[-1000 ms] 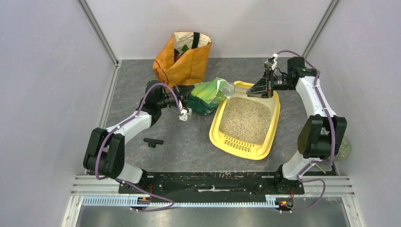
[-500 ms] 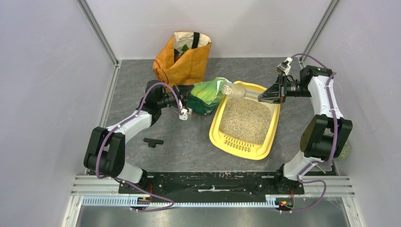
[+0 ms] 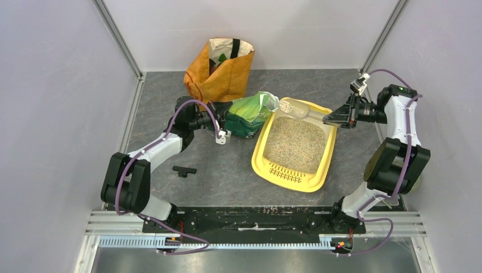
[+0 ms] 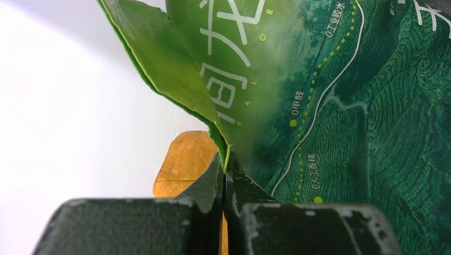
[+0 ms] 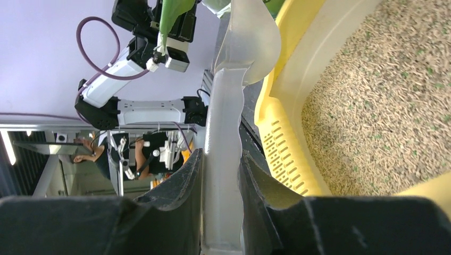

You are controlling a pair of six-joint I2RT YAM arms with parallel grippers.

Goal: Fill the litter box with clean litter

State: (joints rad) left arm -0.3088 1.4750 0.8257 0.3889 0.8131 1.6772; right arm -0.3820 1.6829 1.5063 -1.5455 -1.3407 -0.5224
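Note:
The yellow litter box [image 3: 259, 152] lies right of centre, holding a bed of clean litter [image 3: 295, 143]. At its far left corner lies the green litter bag [image 3: 249, 115], mouth toward the box. My left gripper [image 3: 223, 126] is shut on the bag's edge; the wrist view shows the fingertips [image 4: 224, 159] pinching the green bag [image 4: 319, 106]. My right gripper [image 3: 336, 118] is shut on the handle of a clear scoop [image 3: 295, 109], whose bowl carries some granules over the box's far end. In the right wrist view the scoop [image 5: 223, 133] sits between my gripper [image 5: 220, 159] fingers, beside the litter box [image 5: 276, 122] and litter [image 5: 383, 95].
An orange shopping bag [image 3: 220, 71] stands at the back behind the green bag, also seen as the orange bag [image 4: 183, 159]. A small black T-shaped piece [image 3: 183, 170] lies on the grey mat near the left arm. A greenish ball [image 3: 414, 179] sits by the right wall.
My right arm has drawn the scoop out of the bag's mouth and rightward; its bowl, with granules in it, now hangs over the box's far end. The left arm has held still.

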